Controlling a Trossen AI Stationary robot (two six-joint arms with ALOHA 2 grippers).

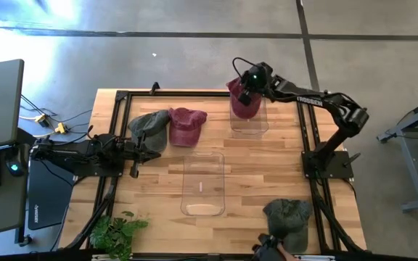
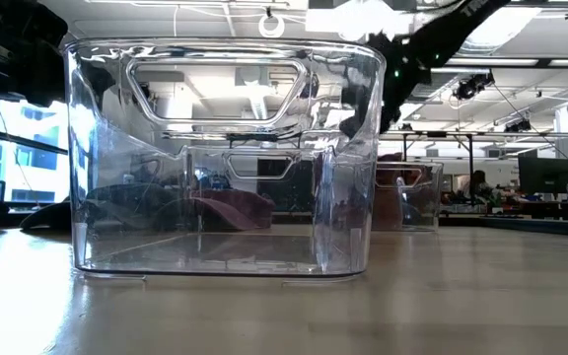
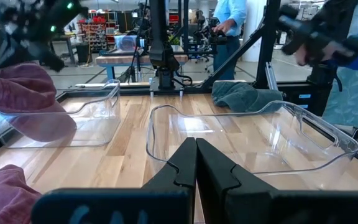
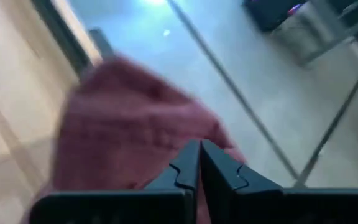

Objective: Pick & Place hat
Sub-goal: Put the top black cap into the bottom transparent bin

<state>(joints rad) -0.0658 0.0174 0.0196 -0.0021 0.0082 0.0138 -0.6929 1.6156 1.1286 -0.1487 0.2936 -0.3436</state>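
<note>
A maroon hat (image 1: pixel 244 109) lies at the far end of a clear bin (image 1: pixel 261 127) at the table's far right, bulging over the bin's rim (image 3: pixel 95 93). My right gripper (image 1: pixel 244 93) stands shut just above it. In the right wrist view the shut fingers (image 4: pixel 199 144) point at the maroon cloth (image 4: pixel 129 118), with no cloth visible between them. My left gripper (image 3: pixel 196 142) rests shut and level at the table's left (image 1: pixel 157 154), beside a grey hat (image 1: pixel 147 129) and a second maroon hat (image 1: pixel 187 125) that lie flat on the table. My right gripper stands slanting down over the top of the maroon hat in the bin. I cannot tell whether its shut fingertips touch the cloth.
A second clear bin (image 1: pixel 203 181) stands in the table's middle. Another grey hat (image 1: pixel 287 217) lies near the near right corner, with a person's hand (image 1: pixel 271 250) at the table's near edge. A green plant (image 1: pixel 115 232) sits at the near left corner.
</note>
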